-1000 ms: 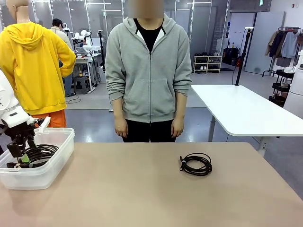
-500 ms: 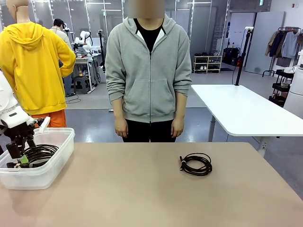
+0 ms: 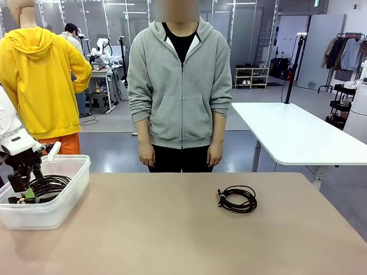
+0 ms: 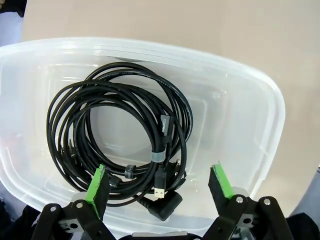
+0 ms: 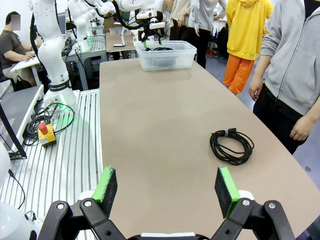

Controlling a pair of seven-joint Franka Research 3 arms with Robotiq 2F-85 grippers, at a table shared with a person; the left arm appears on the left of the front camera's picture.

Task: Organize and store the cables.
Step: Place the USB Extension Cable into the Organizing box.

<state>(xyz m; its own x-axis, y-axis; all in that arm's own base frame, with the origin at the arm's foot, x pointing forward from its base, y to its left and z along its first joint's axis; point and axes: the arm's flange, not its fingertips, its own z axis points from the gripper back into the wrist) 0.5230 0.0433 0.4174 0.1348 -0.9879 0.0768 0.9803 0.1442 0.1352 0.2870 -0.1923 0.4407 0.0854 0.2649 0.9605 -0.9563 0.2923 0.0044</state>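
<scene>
Bin (image 3: 64, 197) sits at left edge of surface (image 3: 172, 235). Bundled coils (image 4: 165, 125) lie inside on its floor. One loose coil (image 3: 237, 199) lies out on the surface, right of centre, well apart from the bin and nearer the person (image 3: 180, 86), whose hands hang at the sides.

Step, as I read it: left claw (image 4: 157, 172) is done over the bin and the loose coil is the one left to store.
- Lift the left claw straight up. Its pads hang just above the loops, and a sideways pull could hook a strand and drag the bundle over the rim.
- The loose coil suits the right claw (image 5: 166, 182), being on its side. Best to come down from above and pinch across all strands at the band (image 5: 231, 131), so the loops stay gathered.
- Carry it high enough to clear the bin wall.

Pose:
- Left claw points down into the bin, jaws spread wide, holding nothing, with the coils between and below the pads.
- Right claw is spread wide and empty, hovering over the near edge of the surface and aimed along it, with the loose coil ahead and to one side.
</scene>
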